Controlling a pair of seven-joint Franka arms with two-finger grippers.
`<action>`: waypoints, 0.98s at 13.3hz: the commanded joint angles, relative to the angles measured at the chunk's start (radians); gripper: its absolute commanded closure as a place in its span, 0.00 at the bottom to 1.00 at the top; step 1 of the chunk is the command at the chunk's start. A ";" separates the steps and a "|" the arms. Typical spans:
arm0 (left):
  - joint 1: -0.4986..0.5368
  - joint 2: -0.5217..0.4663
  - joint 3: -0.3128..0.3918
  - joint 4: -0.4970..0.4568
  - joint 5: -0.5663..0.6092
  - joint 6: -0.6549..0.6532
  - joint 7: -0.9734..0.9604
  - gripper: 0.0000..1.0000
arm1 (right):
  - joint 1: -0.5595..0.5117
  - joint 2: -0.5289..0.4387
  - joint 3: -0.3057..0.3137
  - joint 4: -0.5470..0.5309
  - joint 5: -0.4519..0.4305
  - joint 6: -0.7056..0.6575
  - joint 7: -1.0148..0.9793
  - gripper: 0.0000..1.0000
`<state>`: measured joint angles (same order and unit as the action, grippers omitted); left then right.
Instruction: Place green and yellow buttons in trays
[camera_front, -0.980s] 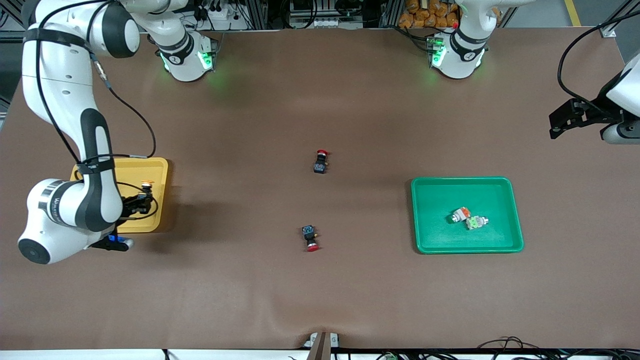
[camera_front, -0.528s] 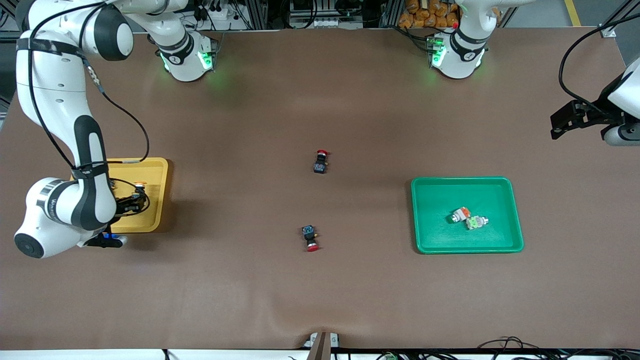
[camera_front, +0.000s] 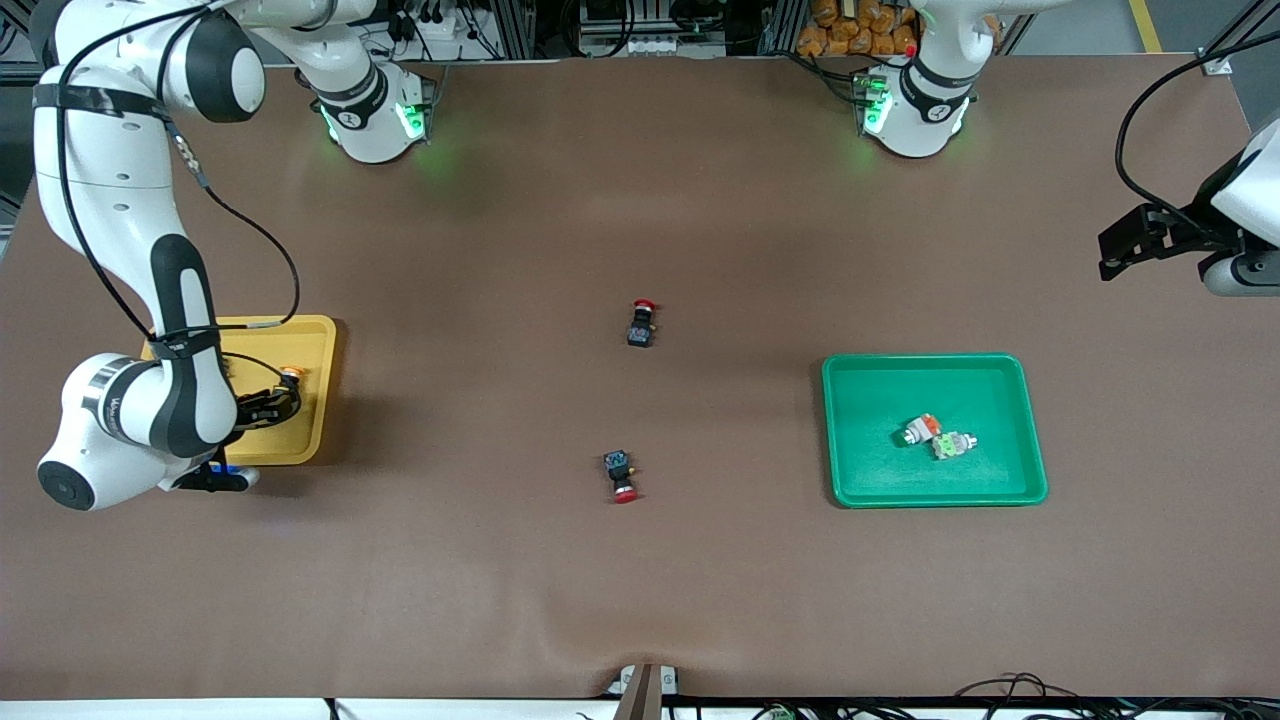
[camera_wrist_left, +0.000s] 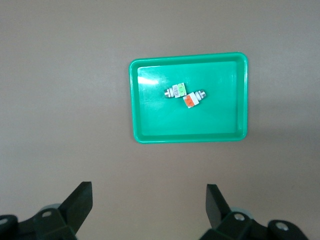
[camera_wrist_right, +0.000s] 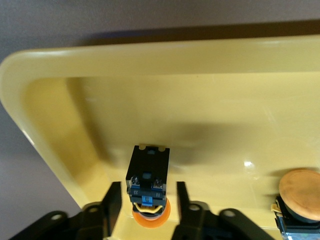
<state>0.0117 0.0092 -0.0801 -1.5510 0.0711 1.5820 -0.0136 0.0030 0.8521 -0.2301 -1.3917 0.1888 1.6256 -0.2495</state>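
My right gripper (camera_front: 272, 408) is low in the yellow tray (camera_front: 315, 340), which also shows in the right wrist view (camera_wrist_right: 150, 100). It is open, with a finger (camera_wrist_right: 112, 200) on each side of a black-bodied button with an orange cap (camera_wrist_right: 148, 175) and a small gap on both sides. A second yellow-orange capped button (camera_wrist_right: 300, 197) lies beside it in the tray. An orange cap (camera_front: 290, 376) shows by the gripper. The green tray (camera_front: 870, 395) holds two silvery buttons, one orange-capped (camera_front: 920, 428) and one green-capped (camera_front: 952, 443). My left gripper (camera_front: 1112, 255) waits open and empty, high at the left arm's end (camera_wrist_left: 148, 205).
Two black-bodied buttons with red caps lie mid-table, one (camera_front: 641, 324) farther from the front camera and one (camera_front: 620, 475) nearer. The left wrist view shows the green tray (camera_wrist_left: 150, 130) with its green-capped button (camera_wrist_left: 176, 91) and its orange-capped one (camera_wrist_left: 194, 98) from above.
My right gripper with the orange-capped button has shifted a little over the yellow tray and sunk lower into it. The left arm has barely moved.
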 joint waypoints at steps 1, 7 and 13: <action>0.007 -0.008 0.003 -0.004 -0.024 0.004 0.024 0.00 | -0.011 -0.015 0.015 -0.001 -0.014 -0.009 -0.007 0.00; 0.007 -0.006 0.003 -0.004 -0.025 0.012 0.023 0.00 | 0.047 -0.057 0.028 0.210 0.017 -0.145 -0.001 0.00; 0.013 -0.014 0.003 -0.012 -0.025 0.003 0.026 0.00 | 0.000 -0.108 0.046 0.454 0.070 -0.057 -0.010 0.00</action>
<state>0.0135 0.0092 -0.0792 -1.5529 0.0710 1.5862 -0.0136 0.0517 0.7454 -0.1995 -0.9770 0.2396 1.5357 -0.2486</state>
